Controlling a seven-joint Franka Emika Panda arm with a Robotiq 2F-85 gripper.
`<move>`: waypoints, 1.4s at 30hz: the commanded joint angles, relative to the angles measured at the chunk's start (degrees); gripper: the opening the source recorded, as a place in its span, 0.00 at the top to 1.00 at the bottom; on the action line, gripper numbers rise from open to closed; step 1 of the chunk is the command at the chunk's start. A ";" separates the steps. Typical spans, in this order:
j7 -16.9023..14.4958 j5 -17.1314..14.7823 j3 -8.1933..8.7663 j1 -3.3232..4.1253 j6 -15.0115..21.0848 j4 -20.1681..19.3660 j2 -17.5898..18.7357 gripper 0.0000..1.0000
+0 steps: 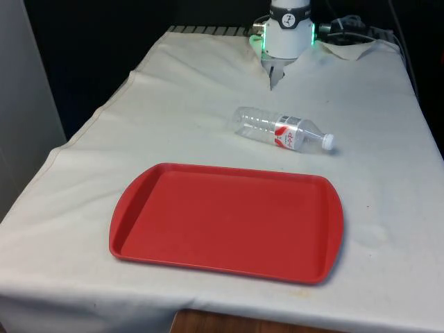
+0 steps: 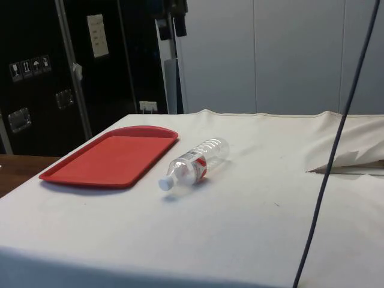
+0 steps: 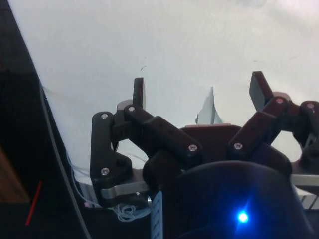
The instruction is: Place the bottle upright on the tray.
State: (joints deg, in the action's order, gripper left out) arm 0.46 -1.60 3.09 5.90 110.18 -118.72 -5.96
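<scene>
The bottle (image 1: 284,131) lies on its side on the tabletop (image 1: 208,90), clear plastic with a red-and-white label and a white cap, well apart from the tool (image 3: 199,92) and below it, beside the red tray (image 1: 229,222). The tray sits farther from the tool than the bottle does, close to the bottle yet not touching it. The tool hangs high above the bottle with its fingers (image 3: 138,92) spread wide — nothing between them, nothing touched.
</scene>
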 commanded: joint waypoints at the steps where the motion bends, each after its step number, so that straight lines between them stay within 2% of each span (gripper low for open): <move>1: 0.11 0.17 -0.11 0.06 1.43 -1.38 -0.80 0.00; 3: 0.00 0.00 -0.06 0.00 0.52 -0.86 -0.34 0.00; 4: 0.00 0.17 -0.11 0.06 2.58 -2.98 -1.55 0.00; 9: -0.40 0.17 -0.23 0.06 6.07 -7.51 -3.55 0.00; 10: -0.46 0.11 -0.23 0.06 6.65 -8.14 -3.78 0.00; 11: -0.52 0.00 -0.17 0.00 5.33 -7.10 -3.21 0.00; 12: -0.46 0.11 -0.29 0.06 7.28 -8.82 -3.95 0.00; 17: -0.57 0.06 -0.69 0.06 10.54 -12.26 -4.70 0.00; 20: -0.74 0.06 -0.86 0.06 12.32 -13.75 -4.64 0.00; 21: -0.69 0.00 -0.80 0.00 11.17 -13.06 -4.47 0.00; 22: -0.80 0.06 -0.92 0.06 12.89 -14.21 -4.64 0.00; 26: -1.09 0.00 -1.15 0.11 15.99 -16.79 -4.47 0.00; 28: -1.26 0.00 -1.20 0.11 17.13 -17.65 -4.35 0.00; 29: -1.20 0.00 -1.15 0.00 16.21 -17.30 -4.41 0.00; 31: -1.43 -0.06 -1.32 0.11 18.79 -18.91 -4.07 0.00; 37: -1.66 -0.06 -1.66 0.11 21.77 -21.08 -3.55 0.00; 38: -1.66 0.00 -1.60 0.00 20.97 -20.74 -3.44 0.00; 42: -1.60 -0.06 -2.23 0.17 24.24 -22.80 -3.09 0.00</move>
State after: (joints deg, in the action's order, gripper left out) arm -1.20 -1.60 0.92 5.90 133.67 -141.35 -9.11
